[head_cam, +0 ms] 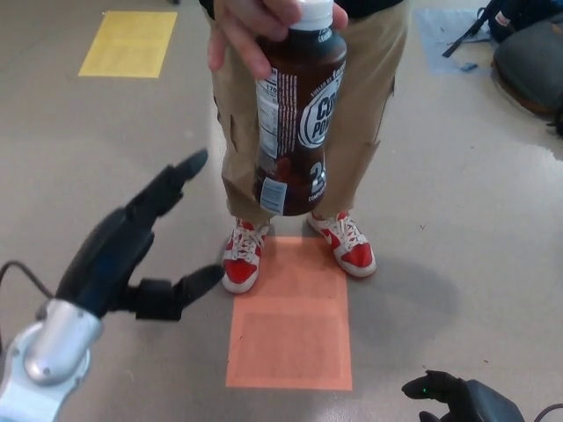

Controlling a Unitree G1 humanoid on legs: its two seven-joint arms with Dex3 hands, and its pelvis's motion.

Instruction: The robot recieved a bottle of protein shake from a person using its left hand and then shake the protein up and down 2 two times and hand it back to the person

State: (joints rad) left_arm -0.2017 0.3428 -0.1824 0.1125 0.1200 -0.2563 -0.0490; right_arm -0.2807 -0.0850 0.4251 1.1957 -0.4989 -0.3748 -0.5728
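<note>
Bottle (295, 114): one, brown shake, white cap cut off by top edge, label text partly turned away. Long axis near vertical, cap far/up, base tilted slightly left. Held near cap by person's hand (255, 26) (knuckles cropped), in front of tan trousers. Left hand (132, 251): fingers spread, holding nothing, left of bottle, apart from it. Right hand (457, 397): mostly cut off at bottom right; finger state cannot tell. Two red-white shoes (242, 259), one orange floor patch (290, 321), one yellow patch (127, 44) far left.

Grey floor (457, 176): orange mat (290, 325), yellow mat (127, 42), perhaps bags (528, 53).
</note>
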